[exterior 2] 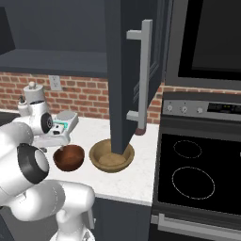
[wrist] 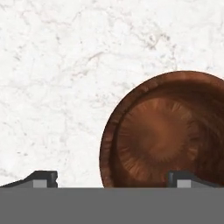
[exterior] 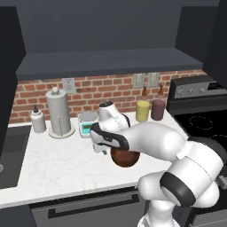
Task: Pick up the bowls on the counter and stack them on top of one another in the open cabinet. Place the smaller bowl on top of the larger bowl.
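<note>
Two bowls sit on the counter: the smaller bowl, the larger bowl; the gripper hovers released, wide.

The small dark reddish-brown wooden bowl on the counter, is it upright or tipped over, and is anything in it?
Upright and empty: the small dark reddish-brown wooden bowl sits mouth-up on the white marble counter, its bare inside showing.

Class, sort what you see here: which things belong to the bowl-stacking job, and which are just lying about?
Job: small bowl, large bowl, counter, open cabinet, end effector.

Lying about: paper towel roll, soap bottle, two jars, stove.
</note>
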Motion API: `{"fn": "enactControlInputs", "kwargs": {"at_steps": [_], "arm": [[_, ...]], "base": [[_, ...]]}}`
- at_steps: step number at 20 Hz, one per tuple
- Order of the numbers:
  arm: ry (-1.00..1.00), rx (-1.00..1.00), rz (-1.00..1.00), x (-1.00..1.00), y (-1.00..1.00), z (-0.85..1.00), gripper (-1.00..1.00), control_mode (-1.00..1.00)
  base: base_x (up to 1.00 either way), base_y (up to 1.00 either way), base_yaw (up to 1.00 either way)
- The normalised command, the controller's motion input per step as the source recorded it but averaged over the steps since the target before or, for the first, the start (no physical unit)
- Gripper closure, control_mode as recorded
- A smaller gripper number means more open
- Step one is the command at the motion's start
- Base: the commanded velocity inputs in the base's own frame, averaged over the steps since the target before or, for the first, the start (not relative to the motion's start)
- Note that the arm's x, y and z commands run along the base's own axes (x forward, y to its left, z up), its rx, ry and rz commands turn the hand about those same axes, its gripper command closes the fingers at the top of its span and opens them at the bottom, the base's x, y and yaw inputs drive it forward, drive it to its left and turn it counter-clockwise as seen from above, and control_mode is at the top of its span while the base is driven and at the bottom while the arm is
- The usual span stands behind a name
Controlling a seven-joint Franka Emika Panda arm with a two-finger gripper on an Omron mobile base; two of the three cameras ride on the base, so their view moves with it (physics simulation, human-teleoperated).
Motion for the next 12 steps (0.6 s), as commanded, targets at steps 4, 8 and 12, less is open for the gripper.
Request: {"fn": "enactControlInputs", "kwargs": {"at_steps": [4, 8, 12], "arm": [[0.01, 0.00, 0.00, -0.02, 0.00, -0.58, -1.00, -1.00], [0.00, 0.00, 0.00, 0.00, 0.00, -0.34, -1.00, -1.00], [0.00, 0.00, 0.00, 0.00, 0.00, -0.39, -1.00, -1.00]], "base": [[0.00, 0.00, 0.00], [0.00, 0.00, 0.00], [0.00, 0.00, 0.00]]}}
